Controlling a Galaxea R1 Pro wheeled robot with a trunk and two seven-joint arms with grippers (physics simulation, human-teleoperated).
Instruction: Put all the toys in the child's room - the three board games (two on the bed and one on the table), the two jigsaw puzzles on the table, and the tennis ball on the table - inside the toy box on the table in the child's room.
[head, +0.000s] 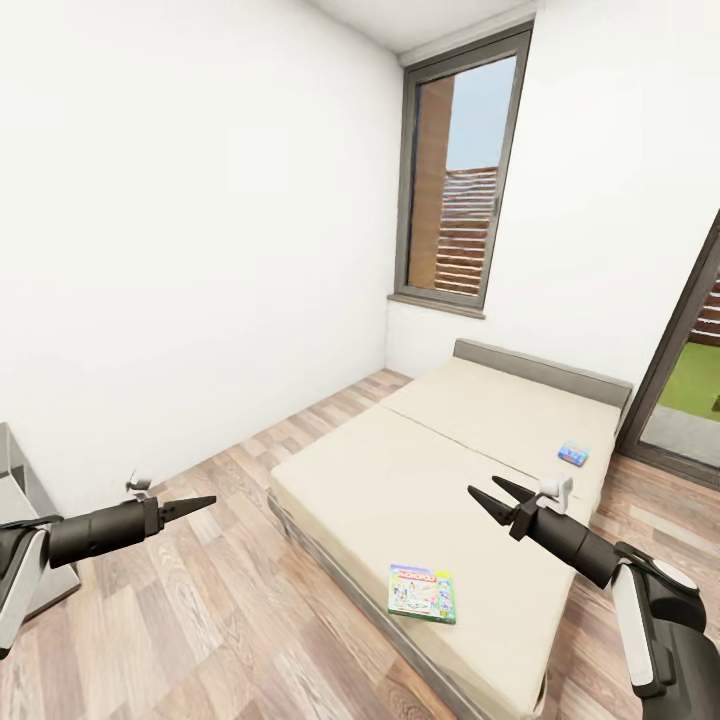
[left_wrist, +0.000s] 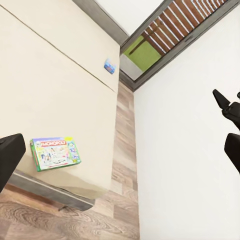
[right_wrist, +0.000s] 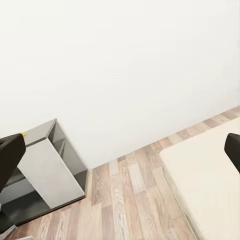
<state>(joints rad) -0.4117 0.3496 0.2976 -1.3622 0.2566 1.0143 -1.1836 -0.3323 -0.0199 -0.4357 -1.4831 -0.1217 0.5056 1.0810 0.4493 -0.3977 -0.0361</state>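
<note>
Nearest the head camera, at about 4 o'clock: right gripper, fingers spread apart, holding nothing, hanging over the near half of the bed. At about 8 o'clock: left gripper, tips drawn close to one point in the head view, yet in the left wrist view fingers far apart at both edges; so probably spread, and empty too.

Outward from the right gripper, towards 7 o'clock: Monopoly board game, white-green box lying flat near the bed's front edge. Long axis clearly slanted to this edge, title strip on the side turned to the headboard. Farther, at about 1 o'clock from the right gripper: small blue board game, flat, near the far right side of the mattress, orientation too small to judge.

Likely light and stiff cardboard with a smooth lid, lying flat on a soft mattress. Best taken across the short width at one edge, one finger pushed under into the mattress; could slip if pinched at a corner.

Against the wall, at the left wheel side: grey open shelf unit.
</note>
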